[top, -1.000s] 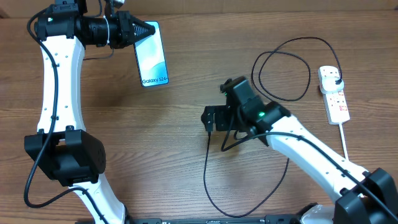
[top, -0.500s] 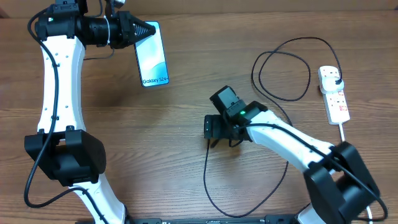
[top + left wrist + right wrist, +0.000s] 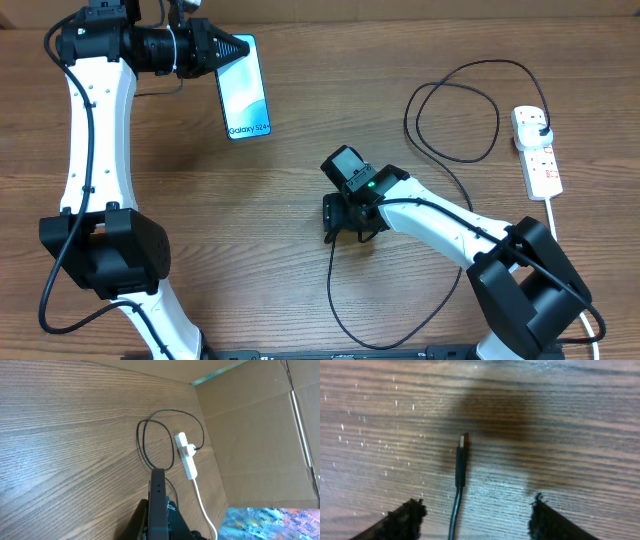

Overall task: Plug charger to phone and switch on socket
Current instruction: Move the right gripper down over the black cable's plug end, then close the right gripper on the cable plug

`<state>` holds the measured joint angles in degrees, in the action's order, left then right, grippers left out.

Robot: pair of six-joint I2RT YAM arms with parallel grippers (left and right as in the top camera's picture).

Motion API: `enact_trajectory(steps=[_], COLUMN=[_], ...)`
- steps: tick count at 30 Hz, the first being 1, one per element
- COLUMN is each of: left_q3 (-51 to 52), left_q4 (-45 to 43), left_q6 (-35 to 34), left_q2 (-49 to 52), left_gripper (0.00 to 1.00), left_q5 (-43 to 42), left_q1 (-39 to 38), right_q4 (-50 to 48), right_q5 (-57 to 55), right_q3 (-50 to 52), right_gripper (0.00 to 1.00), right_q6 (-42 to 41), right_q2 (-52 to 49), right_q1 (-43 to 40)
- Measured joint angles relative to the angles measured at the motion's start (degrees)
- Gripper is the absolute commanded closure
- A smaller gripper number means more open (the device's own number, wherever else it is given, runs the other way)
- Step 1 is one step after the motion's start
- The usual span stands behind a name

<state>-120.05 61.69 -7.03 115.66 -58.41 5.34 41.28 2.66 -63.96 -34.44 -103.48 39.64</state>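
Left gripper [image 3: 232, 50] clenched on the top edge of the phone [image 3: 247, 95], right gripper [image 3: 475, 512] low over the table [image 3: 580, 415] with jaws apart — charger [image 3: 460, 462] tip lay between them, untouched — socket [image 3: 538, 152] sat well apart.

The table [image 3: 250, 220] is mid-brown wood with fine darker grain. The phone [image 3: 245, 90] has a pale-blue-to-teal screen with dark lettering and a dark rim, the charger [image 3: 455, 110] is black throughout, and the socket [image 3: 537, 152] is white with red marks and a white cord [image 3: 552, 215]. The arms [image 3: 95, 120] are white with black joints, one bearing a green light [image 3: 369, 184], and the wall [image 3: 250, 435] is plain tan cardboard.
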Motion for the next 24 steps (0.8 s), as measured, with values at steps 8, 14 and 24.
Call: enact_trajectory(steps=[8,14,24], left_q3=[0.0,0.0,0.0], left_q4=[-0.4,-0.4,-0.4], left_q6=[0.0,0.0,0.0], left_q2=[0.0,0.0,0.0], left_gripper=[0.96,0.96,0.96], left_q5=[0.2,0.2,0.2], left_q1=[0.0,0.0,0.0], right_q4=[0.2,0.4,5.7], right_q5=[-0.1,-0.1,-0.2], right_q3=[-1.0,-1.9,-9.4], right_gripper=[0.41,0.44,0.61], right_q6=[0.1,0.1,0.1], right_q2=[-3.6,-4.2,-9.6], right_q1=[0.0,0.0,0.3])
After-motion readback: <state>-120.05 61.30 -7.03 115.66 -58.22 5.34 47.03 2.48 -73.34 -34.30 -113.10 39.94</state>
